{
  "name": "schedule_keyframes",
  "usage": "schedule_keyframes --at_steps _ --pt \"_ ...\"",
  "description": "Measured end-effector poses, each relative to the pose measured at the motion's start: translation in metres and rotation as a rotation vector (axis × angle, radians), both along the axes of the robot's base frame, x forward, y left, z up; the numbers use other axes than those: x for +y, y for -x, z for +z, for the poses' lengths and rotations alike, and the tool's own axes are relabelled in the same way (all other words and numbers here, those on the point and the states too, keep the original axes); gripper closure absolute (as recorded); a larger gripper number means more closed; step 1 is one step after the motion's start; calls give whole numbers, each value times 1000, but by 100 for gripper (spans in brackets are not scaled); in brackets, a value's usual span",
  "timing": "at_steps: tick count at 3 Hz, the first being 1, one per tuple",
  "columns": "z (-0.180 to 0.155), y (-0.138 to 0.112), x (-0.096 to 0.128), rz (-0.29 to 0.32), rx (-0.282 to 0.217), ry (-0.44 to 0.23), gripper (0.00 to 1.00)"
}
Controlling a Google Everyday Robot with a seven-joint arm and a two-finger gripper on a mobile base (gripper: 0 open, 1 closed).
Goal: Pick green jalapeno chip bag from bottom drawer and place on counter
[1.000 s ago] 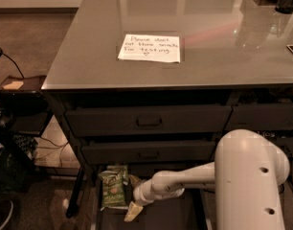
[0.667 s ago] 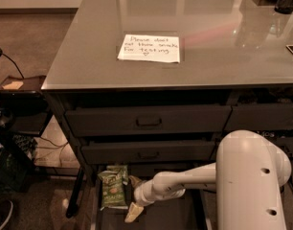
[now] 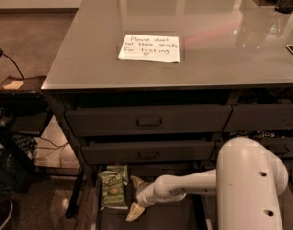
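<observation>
One pincer (image 3: pixel 135 198) in drawer (image 3: pixel 168 218), perhaps two bags (image 3: pixel 112 191).

This looks like a robot lab or office test area. A wide grey bench (image 3: pixel 223 56) with dark drawer fronts (image 3: pixel 146 121) carries a handwritten paper note (image 3: pixel 149 48) mentioning snacks and testing. Loose cables (image 3: pixel 13 65) trail at the left. A white robot arm (image 3: pixel 247 181) reaches into the open bottom drawer (image 3: pixel 175 218), its tool (image 3: pixel 133 199) spread-fingered just beside a green snack bag (image 3: pixel 112 190).

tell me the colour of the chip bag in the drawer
Light green bag, seen in the camera view; the end effector is just beside it.
</observation>
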State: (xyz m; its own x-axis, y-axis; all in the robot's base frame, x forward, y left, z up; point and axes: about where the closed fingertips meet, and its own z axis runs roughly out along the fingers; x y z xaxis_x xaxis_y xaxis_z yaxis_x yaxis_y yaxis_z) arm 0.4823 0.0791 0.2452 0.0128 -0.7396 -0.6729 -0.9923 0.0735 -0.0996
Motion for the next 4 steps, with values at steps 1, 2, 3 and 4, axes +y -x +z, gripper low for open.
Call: schedule_keyframes --at_steps 1,2,3,4 --pt "-26 -14 0 -36 -21 -35 0" --pt "-46 -30 5 -70 -41 -75 0" --pt "-63 -44 13 -100 -40 -117 0" --pt "-79 -58 27 -115 -24 -151 0"
